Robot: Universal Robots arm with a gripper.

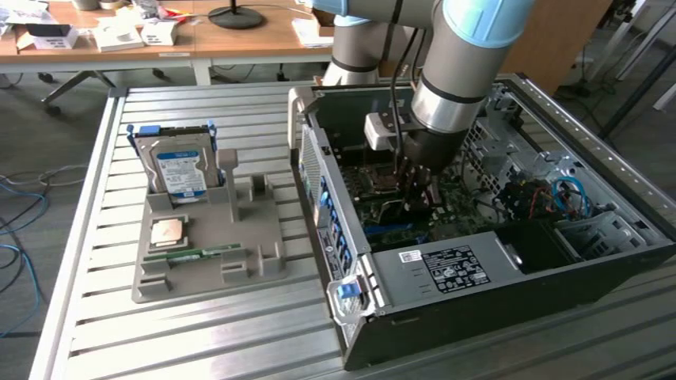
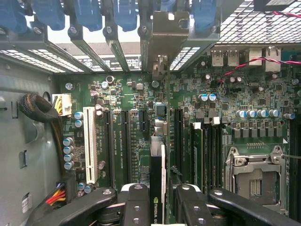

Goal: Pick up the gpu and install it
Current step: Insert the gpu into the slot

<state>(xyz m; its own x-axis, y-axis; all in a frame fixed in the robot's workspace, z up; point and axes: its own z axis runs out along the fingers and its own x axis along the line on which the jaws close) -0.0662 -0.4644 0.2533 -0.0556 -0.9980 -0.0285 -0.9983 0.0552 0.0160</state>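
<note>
Wrist view: black two-fingered gripper [image 2: 157, 207] clamped on thin black gpu card [image 2: 157, 165], held edge-on above motherboard slot [image 2: 165, 129] for alignment

Seen edge-on in the wrist view, the gpu [image 2: 157, 181] hides its board face and its foot against the motherboard [image 2: 136, 117], while in the exterior view the arm [image 1: 449, 87] and the gripper [image 1: 415, 192] cover most of the held card.
</note>
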